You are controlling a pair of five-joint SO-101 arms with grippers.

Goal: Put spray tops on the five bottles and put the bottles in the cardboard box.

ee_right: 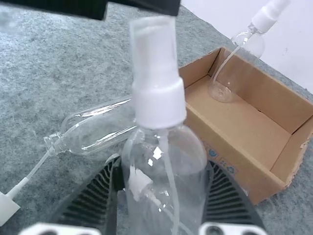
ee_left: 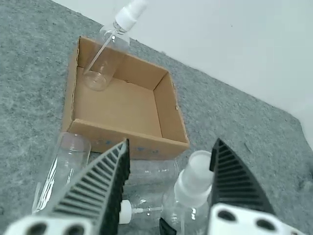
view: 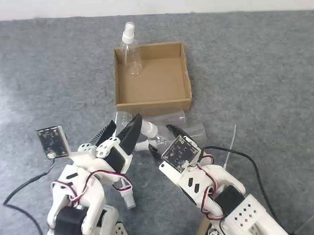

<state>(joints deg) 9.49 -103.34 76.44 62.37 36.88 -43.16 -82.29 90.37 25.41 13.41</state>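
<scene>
Jaws of right gripper pinch clear bottle by its body; long axis near upright, spray top pointing up. Left gripper jaws spread wide, near that top.

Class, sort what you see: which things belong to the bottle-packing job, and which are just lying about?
Job:
cardboard box
topped bottle in box
gripped bottle
uncapped bottle by box
loose spray top

Lying about:
black cable
grey mat

Clear glossy plastic bottle, matt cardboard box
</scene>
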